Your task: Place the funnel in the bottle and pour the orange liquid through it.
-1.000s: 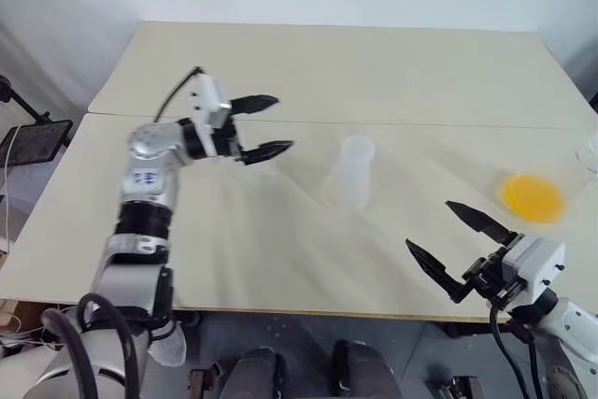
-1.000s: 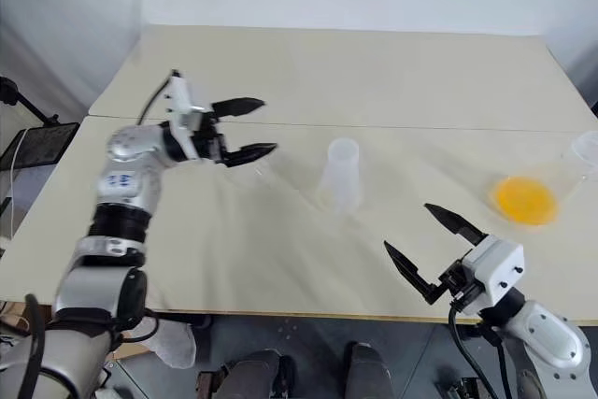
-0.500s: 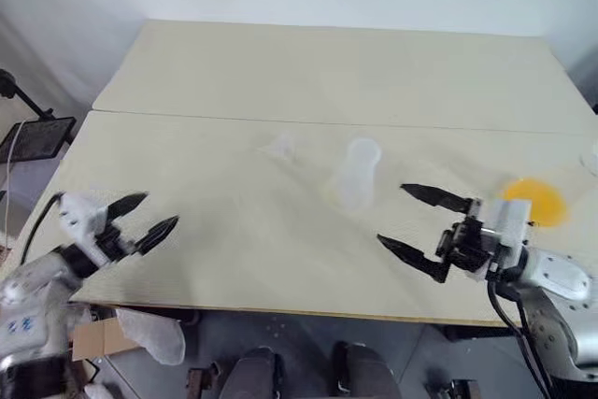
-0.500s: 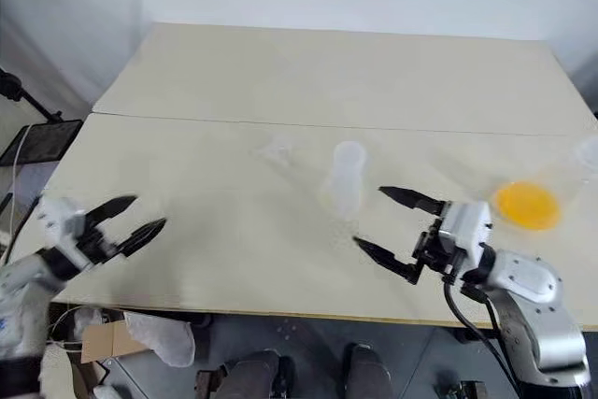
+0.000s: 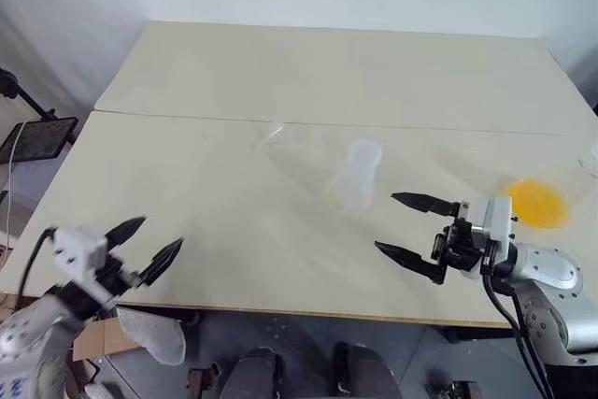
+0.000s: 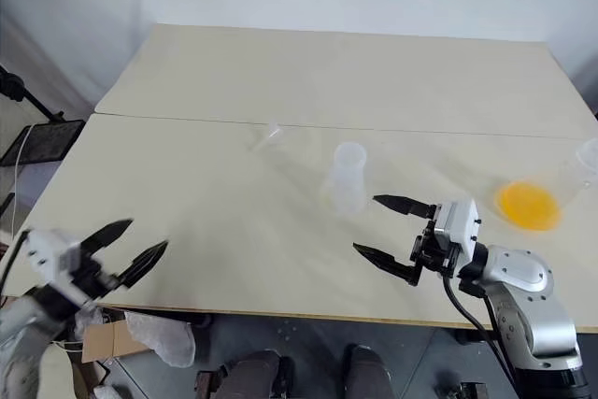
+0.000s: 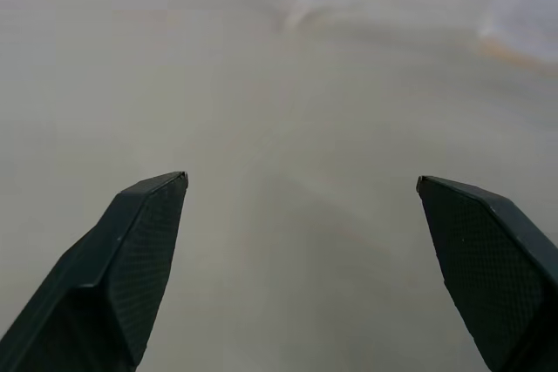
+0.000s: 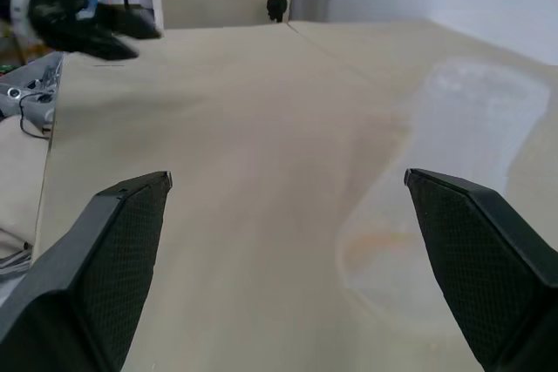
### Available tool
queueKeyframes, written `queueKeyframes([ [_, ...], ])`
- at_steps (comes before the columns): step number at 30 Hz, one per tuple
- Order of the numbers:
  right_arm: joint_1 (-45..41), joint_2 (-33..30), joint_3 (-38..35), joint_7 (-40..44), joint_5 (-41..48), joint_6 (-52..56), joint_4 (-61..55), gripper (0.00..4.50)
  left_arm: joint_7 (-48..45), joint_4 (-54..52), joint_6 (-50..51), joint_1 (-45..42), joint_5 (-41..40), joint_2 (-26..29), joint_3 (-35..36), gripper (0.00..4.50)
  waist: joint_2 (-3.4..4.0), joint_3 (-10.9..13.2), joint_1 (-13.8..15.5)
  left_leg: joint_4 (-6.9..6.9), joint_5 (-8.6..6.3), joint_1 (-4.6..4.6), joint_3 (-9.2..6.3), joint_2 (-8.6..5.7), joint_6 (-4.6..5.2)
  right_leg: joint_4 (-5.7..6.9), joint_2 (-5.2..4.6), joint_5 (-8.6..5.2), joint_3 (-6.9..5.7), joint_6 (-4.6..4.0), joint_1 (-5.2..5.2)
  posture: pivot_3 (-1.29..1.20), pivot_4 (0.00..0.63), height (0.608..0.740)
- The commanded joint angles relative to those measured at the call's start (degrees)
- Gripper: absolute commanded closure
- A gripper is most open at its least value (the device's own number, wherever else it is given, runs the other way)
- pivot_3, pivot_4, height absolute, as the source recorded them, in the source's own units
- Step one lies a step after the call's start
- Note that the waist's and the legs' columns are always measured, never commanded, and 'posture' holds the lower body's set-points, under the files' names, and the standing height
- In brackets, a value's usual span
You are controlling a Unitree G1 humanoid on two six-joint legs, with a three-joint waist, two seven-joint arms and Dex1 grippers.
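Left fingers [image 5: 149, 240] withdrawn to table [image 5: 234, 231] edge; funnel [image 6: 268, 135] tipped over, bottle [image 5: 355, 175] upright

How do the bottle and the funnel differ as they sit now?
The bottle stands upright mid-table; the funnel lies tipped on its side, farther back and to the left. The bottle is much taller and bulkier than the small funnel. Both are clear and colourless, apart from each other, and untouched by either gripper.
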Motion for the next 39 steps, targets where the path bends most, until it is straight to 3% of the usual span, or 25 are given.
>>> queueKeyframes([
  [1,0.74,0.15,-1.31,-0.51,-0.02,-1.10,-1.40,0.00,4.79,-1.83,3.57,-6.31,1.20,0.48,-4.46,0.02,0.01,0.00,0.01,0.00,0.00,0.01,0.00,-0.01,0.01,0.08,0.02,0.00,-0.01,0.00,0.00,0.00,0.150,0.740],
  [9,2.59,0.76,-2.27,-2.88,-1.26,-2.05,-2.41,0.00,11.07,9.85,7.08,-25.37,7.39,-0.83,-14.08,0.02,0.01,0.00,0.09,0.03,0.02,0.07,0.07,-0.03,0.03,0.22,0.17,0.00,-0.03,0.01,0.00,0.00,0.150,0.740],
  [15,4.73,1.80,-2.24,-5.39,-2.34,-2.92,-4.16,0.00,13.43,18.41,5.50,-32.66,11.46,-1.66,-16.62,0.02,0.00,0.00,0.10,0.03,0.03,0.05,0.08,-0.05,0.04,0.21,0.26,0.01,-0.10,0.03,-0.02,0.00,0.150,0.740],
  [33,8.42,5.60,-0.55,-10.45,-5.01,-5.56,-6.87,0.00,0.20,57.79,-15.65,-55.11,17.19,5.11,-17.00,0.02,-0.03,0.01,0.15,0.11,0.05,0.01,0.14,-0.10,0.07,0.22,0.44,0.03,-0.53,0.07,-0.03,0.00,0.150,0.740],
  [39,8.68,6.21,-0.44,-11.33,-5.70,-6.56,-6.73,0.00,-3.86,70.60,-17.81,-59.98,19.48,6.08,-18.57,0.02,-0.02,0.01,0.08,0.10,0.06,0.02,0.17,-0.09,0.08,0.26,0.48,0.03,-0.58,0.08,-0.05,0.00,0.150,0.740],
])
